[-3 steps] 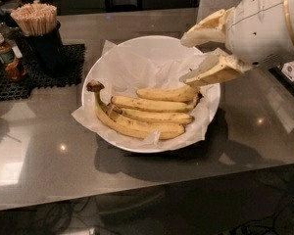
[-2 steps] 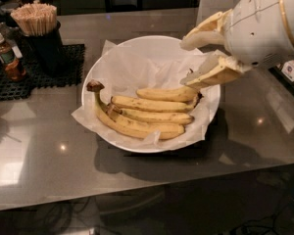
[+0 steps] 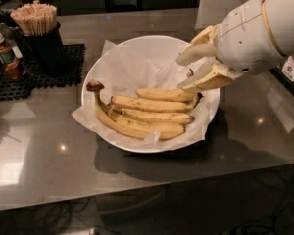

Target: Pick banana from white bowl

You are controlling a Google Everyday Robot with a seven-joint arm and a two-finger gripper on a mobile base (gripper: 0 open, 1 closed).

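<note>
claw (image 3: 184, 73) spread open, empty — hovering over the white bowl's (image 3: 147, 42) right side.

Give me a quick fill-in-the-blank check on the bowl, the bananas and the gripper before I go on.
1. The gripper hovers over the ____ side of the white bowl, as the picture shows it.
2. Its fingers are ____ and hold nothing.
3. The bananas lie on crinkled white ____ lining the bowl.
4. The cup of wooden sticks stands on a black ____.
Missing words: right; open; paper; mat.
</note>
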